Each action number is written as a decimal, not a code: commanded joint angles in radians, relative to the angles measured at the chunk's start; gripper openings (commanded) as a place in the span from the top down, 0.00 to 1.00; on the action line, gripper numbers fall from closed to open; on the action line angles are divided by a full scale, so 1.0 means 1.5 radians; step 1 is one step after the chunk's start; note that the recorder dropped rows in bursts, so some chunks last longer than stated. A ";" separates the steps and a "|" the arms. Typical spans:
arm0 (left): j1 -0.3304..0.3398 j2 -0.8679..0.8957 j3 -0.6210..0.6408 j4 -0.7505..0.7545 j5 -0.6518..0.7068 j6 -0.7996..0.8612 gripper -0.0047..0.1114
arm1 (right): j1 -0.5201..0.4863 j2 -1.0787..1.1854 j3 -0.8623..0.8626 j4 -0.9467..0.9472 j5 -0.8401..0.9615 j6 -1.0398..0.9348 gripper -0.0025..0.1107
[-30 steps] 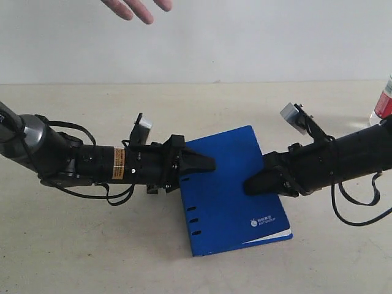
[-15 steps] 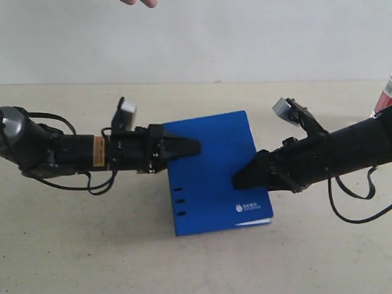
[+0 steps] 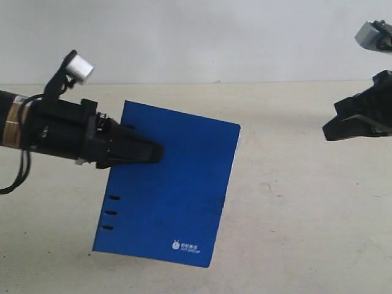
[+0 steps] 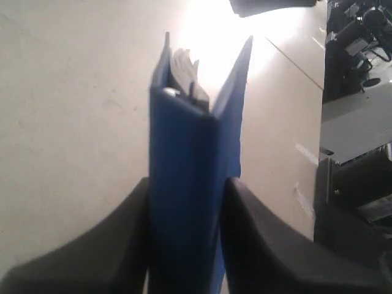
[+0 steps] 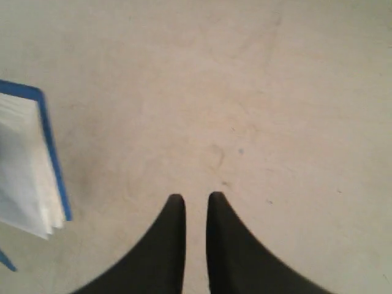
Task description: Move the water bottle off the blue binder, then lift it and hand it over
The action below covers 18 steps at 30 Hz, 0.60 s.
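Left hand (image 3: 150,153) is clamped on the blue binder (image 3: 177,190) at its spine edge, about a third of the way down from the top corner. Its two dark fingers (image 4: 116,245) press on the covers from either side, as the left wrist view shows. The binder hangs from that grip at a slight tilt in the centre-left of the exterior frame. Three slots (image 3: 110,212) sit along the spine below the hand and a small white logo (image 3: 184,247) near the lower edge. At the far edge the covers stand a little apart with white sheets (image 5: 21,171) between them. Behind it lies the pale worktop (image 3: 294,214). The right hand (image 3: 327,131) sits well apart at the upper right edge of the frame. Its fingers are drawn almost together with only a thin gap, and nothing is between them. Half a second ago the binder was held up off the worktop with the left hand at its spine edge and the right hand at the opposite edge. Since then the left hand has raised it alone and the right hand has pulled away to the right.
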 commanded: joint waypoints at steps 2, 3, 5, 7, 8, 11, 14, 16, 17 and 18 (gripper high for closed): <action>-0.005 -0.257 0.139 -0.009 0.107 0.001 0.92 | -0.008 -0.084 -0.003 -0.117 0.019 0.074 0.98; -0.005 -0.313 0.159 -0.017 0.150 -0.004 0.92 | -0.008 -0.105 -0.003 -0.115 0.016 0.074 0.98; -0.005 -0.413 0.205 -0.051 0.264 -0.015 0.92 | -0.008 -0.158 -0.003 -0.113 -0.009 0.093 0.98; -0.005 -0.484 0.245 -0.076 0.371 -0.034 0.92 | -0.008 -0.220 -0.003 -0.112 -0.066 0.118 0.98; -0.005 -0.517 0.264 -0.083 0.403 -0.038 0.92 | -0.008 -0.260 -0.003 -0.112 -0.102 0.130 0.98; -0.005 -0.587 0.316 -0.085 0.422 -0.050 0.92 | -0.008 -0.381 0.005 -0.116 -0.214 0.170 0.98; -0.005 -0.635 0.379 -0.133 0.393 -0.071 0.92 | -0.008 -0.507 0.055 -0.135 -0.258 0.186 0.98; -0.005 -0.640 0.398 -0.300 0.342 0.075 0.92 | -0.008 -0.556 0.116 -0.135 -0.253 0.228 0.98; -0.005 -0.634 0.393 -0.448 0.304 0.196 0.92 | -0.008 -0.568 0.160 -0.134 -0.249 0.269 0.98; -0.005 -0.630 0.388 -0.503 0.298 0.239 0.92 | -0.008 -0.571 0.174 -0.134 -0.246 0.290 0.98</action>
